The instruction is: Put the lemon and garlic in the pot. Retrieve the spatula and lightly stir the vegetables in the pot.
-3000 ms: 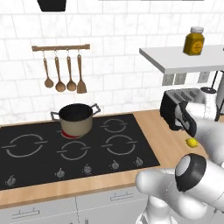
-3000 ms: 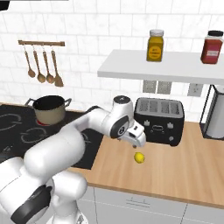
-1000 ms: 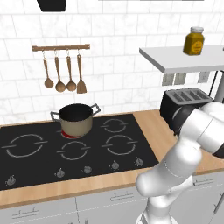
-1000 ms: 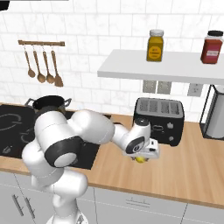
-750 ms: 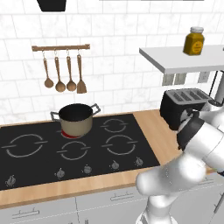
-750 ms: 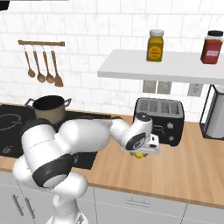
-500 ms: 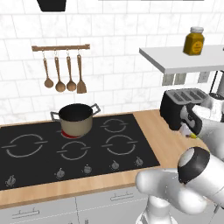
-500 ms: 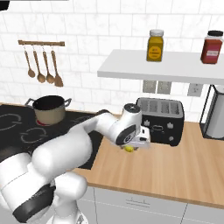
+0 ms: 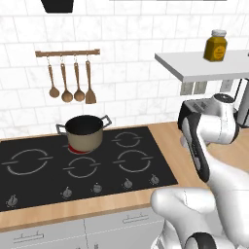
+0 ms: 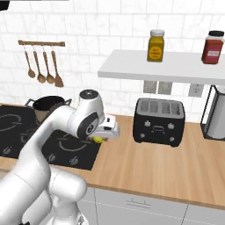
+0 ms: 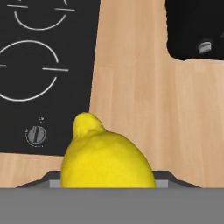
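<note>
My gripper (image 10: 102, 136) hangs above the counter beside the cooktop's right edge, shut on the yellow lemon (image 10: 98, 139). In the hand view the lemon (image 11: 105, 159) sits large between the jaws, over the wooden counter (image 11: 131, 87). The beige pot (image 9: 85, 131) with its dark inside stands on the back left-centre burner, well to the left of the gripper; the right base view has the pot (image 10: 46, 106) behind my arm. The garlic and the spatula are out of view.
A black toaster (image 10: 159, 121) stands on the counter to the right of the gripper. Wooden spoons and a turner (image 9: 70, 82) hang on a wall rail above the pot. A shelf (image 10: 162, 66) with jars juts out over the toaster. The black cooktop (image 9: 82, 165) has front knobs.
The lemon was taken up from the counter in front of the toaster. My arm has carried it left, to the cooktop's right edge.
</note>
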Motion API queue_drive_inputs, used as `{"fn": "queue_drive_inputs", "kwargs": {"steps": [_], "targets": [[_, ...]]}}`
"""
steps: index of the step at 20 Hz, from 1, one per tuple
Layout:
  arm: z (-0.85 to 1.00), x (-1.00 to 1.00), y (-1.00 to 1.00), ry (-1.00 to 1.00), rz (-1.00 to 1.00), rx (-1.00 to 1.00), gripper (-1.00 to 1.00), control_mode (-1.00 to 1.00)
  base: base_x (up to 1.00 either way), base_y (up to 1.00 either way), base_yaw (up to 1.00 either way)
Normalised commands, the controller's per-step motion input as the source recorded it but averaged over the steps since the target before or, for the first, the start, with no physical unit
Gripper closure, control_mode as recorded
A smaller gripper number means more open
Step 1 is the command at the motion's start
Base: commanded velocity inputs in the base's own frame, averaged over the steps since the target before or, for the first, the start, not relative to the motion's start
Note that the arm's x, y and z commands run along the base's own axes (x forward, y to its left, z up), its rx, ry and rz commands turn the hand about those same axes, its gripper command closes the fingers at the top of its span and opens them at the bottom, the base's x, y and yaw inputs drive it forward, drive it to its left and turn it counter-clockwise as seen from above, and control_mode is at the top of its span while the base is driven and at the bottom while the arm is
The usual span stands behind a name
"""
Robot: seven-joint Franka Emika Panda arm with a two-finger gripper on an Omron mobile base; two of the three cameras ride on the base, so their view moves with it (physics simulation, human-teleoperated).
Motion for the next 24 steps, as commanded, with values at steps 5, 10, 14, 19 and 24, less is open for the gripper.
{"fn": "queue_drive_inputs", "kwargs": {"steps": [5, 10, 14, 19, 24], "targets": [[0.75, -0.33, 0.95, 0.0, 0.0, 0.0, 1.0, -1.0, 0.0, 0.0, 0.0], [0.44, -0.2, 0.42, 0.0, -0.01, 0.0, 1.0, -1.0, 0.0, 0.0, 0.0], [0.0, 0.0, 0.0, 0.0, 0.0, 0.0, 1.0, 1.0, -0.24, 0.6, 0.0], [0.0, 0.0, 0.0, 0.0, 0.0, 0.0, 1.0, 1.0, -0.07, 1.0, -0.01], [0.0, 0.0, 0.0, 0.0, 0.0, 0.0, 1.0, 1.0, 0.0, 0.96, -0.01]]}}
